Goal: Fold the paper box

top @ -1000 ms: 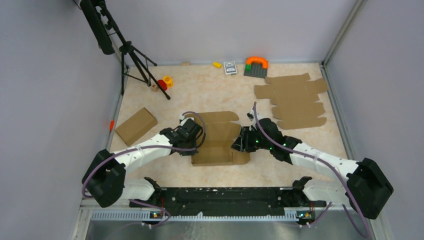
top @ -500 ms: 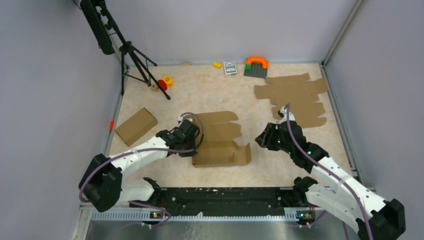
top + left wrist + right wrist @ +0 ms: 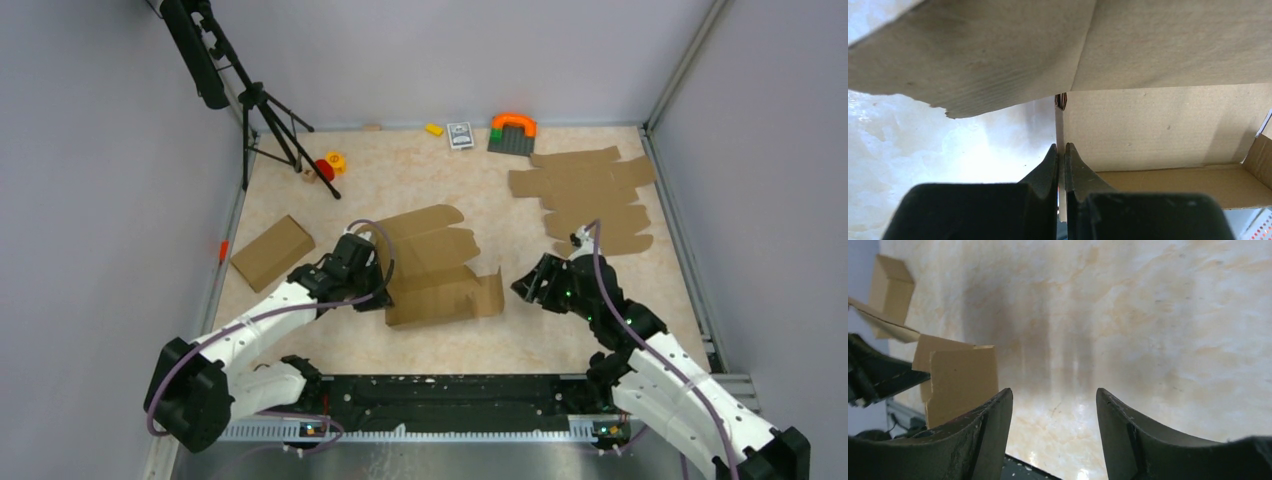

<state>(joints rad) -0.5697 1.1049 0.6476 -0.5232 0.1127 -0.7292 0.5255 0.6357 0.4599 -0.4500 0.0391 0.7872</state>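
The paper box [image 3: 435, 268] is a brown cardboard sheet, half folded, lying mid-table with its front wall and right side flap standing. My left gripper [image 3: 372, 283] is shut on the box's left side wall; in the left wrist view the thin cardboard edge [image 3: 1061, 125] runs up from between the fingertips [image 3: 1061, 150], and the box's inside [image 3: 1158, 125] fills the right. My right gripper [image 3: 527, 287] hangs open to the right of the box, clear of it. In the right wrist view its fingers [image 3: 1054, 395] frame bare table, with the box's right flap [image 3: 960, 382] at the left.
A pile of flat brown cardboard sheets [image 3: 588, 198] lies at the back right. A folded brown box [image 3: 272, 252] sits at the left. A tripod [image 3: 262, 110], small toys [image 3: 330, 165], a card deck [image 3: 460, 135] and an orange-green piece [image 3: 513, 132] line the back.
My right gripper let go of the box's right side, drew back to the right and opened wider. My left gripper, still shut on the left wall, shifted up-left and turned the box slightly.
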